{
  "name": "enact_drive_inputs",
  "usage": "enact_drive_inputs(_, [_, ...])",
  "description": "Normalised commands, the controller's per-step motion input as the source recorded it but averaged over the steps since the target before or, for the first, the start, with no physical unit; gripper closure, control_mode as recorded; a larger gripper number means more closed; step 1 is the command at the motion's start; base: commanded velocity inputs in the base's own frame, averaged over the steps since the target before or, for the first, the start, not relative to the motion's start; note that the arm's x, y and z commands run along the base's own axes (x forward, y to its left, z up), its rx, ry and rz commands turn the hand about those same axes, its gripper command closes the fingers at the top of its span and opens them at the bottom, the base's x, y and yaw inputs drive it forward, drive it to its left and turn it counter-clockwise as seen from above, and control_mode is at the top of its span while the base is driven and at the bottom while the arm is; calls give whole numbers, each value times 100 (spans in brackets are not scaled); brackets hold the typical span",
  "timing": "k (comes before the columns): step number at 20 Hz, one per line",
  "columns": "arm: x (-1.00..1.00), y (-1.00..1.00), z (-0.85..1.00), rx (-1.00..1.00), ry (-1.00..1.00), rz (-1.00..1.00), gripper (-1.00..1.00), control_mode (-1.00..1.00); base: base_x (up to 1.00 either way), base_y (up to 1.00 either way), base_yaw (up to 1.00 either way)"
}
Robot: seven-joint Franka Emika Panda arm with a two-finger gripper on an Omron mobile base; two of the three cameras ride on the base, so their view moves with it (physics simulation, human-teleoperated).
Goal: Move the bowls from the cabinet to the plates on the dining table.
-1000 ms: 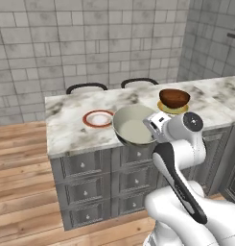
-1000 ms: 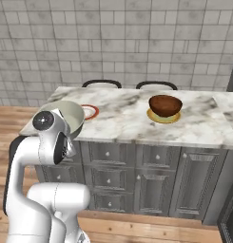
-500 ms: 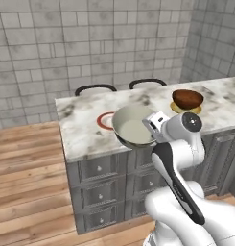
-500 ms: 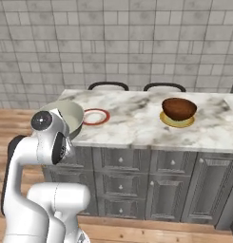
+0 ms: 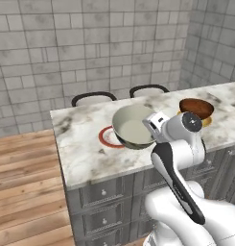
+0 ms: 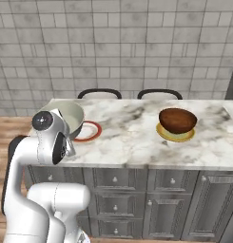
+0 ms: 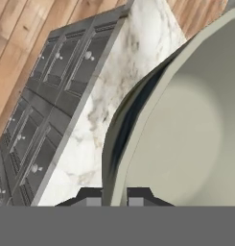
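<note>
My gripper (image 7: 114,198) is shut on the rim of the pale cream-green bowl (image 7: 186,129), one fingertip on each side of its wall. The bowl (image 5: 132,127) hangs tilted just above the dining table (image 5: 85,153), and in this view it overlaps the right part of the red-rimmed plate (image 5: 107,138). In the right base view the bowl (image 6: 71,115) sits left of that plate (image 6: 90,131). The dark reddish-brown bowl (image 5: 196,107) rests on the yellow-orange plate (image 5: 205,120) further right on the marble top; both show again as bowl (image 6: 177,119) and plate (image 6: 175,135). The cabinet is in view under the marble top.
Two black chair backs (image 5: 94,98) (image 5: 148,90) stand behind the table against the grey tiled wall. Grey drawer fronts (image 7: 37,120) with small knobs run below the table's front edge. Wooden floor (image 5: 23,182) lies to the left of the table.
The whole scene has shifted as the base drove closer to the table. The pale bowl stays in my grip and now overlaps the red-rimmed plate instead of hanging to its right.
</note>
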Motion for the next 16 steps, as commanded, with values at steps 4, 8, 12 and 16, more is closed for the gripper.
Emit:
enact_drive_inputs(4, [0, 0, 0, 0, 0, 0, 100, 100, 41, 0, -9])
enact_drive_inputs(8, [0, 0, 0, 0, 0, 0, 100, 100, 35, 0, -9])
enact_drive_inputs(12, [0, 0, 0, 0, 0, 0, 100, 100, 35, 0, -8])
enact_drive_inputs(16, [0, 0, 0, 0, 0, 0, 100, 100, 31, 0, -8])
